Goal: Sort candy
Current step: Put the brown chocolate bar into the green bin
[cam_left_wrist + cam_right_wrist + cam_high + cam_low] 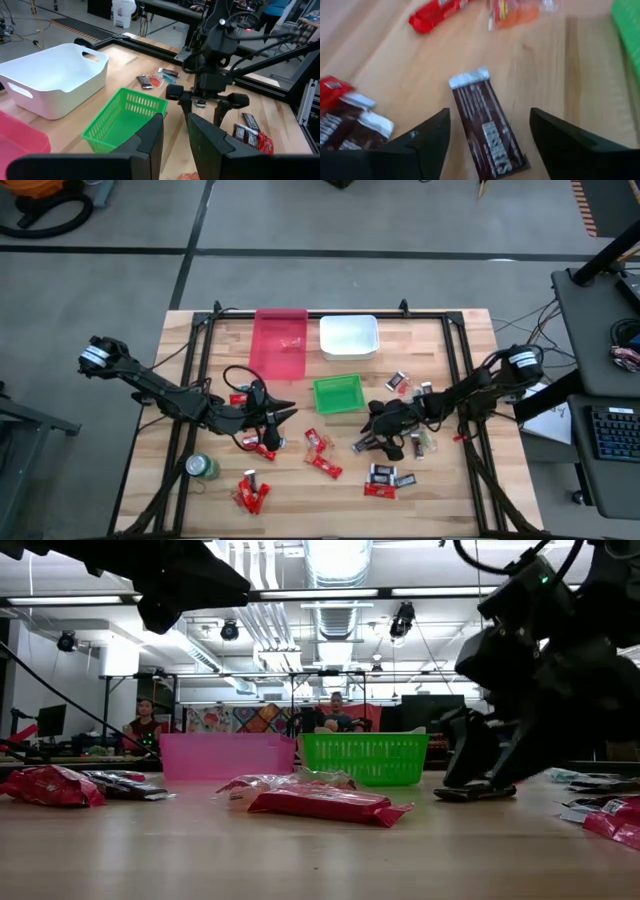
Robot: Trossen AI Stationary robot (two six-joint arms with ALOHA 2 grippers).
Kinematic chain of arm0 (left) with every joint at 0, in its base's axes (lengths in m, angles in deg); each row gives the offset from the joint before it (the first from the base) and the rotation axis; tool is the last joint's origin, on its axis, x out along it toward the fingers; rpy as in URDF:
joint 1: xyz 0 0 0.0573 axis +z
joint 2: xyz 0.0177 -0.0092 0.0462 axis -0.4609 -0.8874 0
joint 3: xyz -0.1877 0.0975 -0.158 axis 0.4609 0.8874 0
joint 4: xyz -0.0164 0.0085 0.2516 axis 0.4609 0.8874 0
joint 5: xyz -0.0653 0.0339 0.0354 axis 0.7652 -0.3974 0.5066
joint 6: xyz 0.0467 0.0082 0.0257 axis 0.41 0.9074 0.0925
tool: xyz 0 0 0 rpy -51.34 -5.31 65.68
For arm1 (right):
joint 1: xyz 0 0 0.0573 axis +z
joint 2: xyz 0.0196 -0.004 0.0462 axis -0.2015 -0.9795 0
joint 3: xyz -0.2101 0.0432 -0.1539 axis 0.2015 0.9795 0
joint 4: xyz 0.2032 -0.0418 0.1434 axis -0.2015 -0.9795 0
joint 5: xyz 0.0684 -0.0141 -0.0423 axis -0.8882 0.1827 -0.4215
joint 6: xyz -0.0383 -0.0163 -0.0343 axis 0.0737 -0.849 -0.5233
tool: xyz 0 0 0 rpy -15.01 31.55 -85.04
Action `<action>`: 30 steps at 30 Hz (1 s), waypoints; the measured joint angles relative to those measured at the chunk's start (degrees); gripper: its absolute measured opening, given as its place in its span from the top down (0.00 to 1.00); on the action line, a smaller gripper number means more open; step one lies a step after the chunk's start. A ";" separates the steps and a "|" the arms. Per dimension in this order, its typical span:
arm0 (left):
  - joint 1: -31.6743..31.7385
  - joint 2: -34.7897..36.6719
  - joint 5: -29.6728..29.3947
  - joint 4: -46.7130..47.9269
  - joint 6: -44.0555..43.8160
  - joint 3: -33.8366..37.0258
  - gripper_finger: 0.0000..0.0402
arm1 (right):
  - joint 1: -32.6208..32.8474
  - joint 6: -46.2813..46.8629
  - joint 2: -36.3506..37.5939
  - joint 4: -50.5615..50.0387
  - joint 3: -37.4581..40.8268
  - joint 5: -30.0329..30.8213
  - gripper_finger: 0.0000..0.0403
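Wrapped candy lies scattered over the wooden table, red pieces (325, 465) and dark ones (385, 475). My right gripper (372, 438) is low at the centre right and open. It straddles a dark brown chocolate bar (487, 127) that lies flat on the wood between its fingers (427, 142). The low view shows this gripper (480, 785) down at the tabletop. My left gripper (275, 415) hangs above the table left of centre. Its fingers (152, 137) stand a narrow gap apart, with nothing between the tips. A red candy (325, 802) lies in front.
A pink bin (280, 340), a white bin (348, 337) and a green basket (338, 393) stand at the back middle. A green can (202, 467) sits front left. More candy (252, 492) lies near the front edge. People sit in the room behind (143, 725).
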 joint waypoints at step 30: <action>0.02 0.02 0.00 0.04 0.00 0.00 0.81 | 0.00 -3.68 -1.17 2.06 -0.14 -0.97 0.82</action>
